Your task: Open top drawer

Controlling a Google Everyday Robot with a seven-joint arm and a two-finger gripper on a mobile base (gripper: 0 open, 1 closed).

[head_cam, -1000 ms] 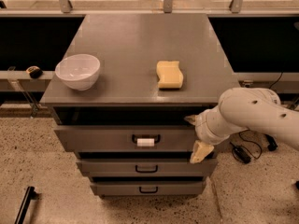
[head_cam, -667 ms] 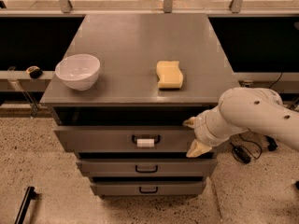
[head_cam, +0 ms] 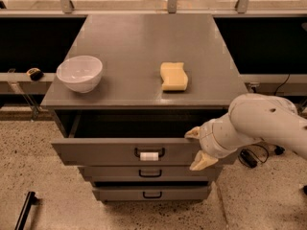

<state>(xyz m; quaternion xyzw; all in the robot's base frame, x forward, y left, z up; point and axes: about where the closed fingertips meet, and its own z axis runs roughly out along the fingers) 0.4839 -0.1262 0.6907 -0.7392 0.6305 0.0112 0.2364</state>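
Where top drawer (head_cam: 105,151) juts, gripper (head_cam: 197,148) at edge

access from above: top drawer (head_cam: 110,151) is seen pulled out, cavity unblocked | right end: occupied by gripper (head_cam: 197,148), fingers spread across drawer front | cabinet top (head_cam: 144,37): passage left between bowl (head_cam: 79,73) and sponge (head_cam: 173,76)

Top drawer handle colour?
Black handle, white tag, camera view. Tool sits at top drawer's right edge.
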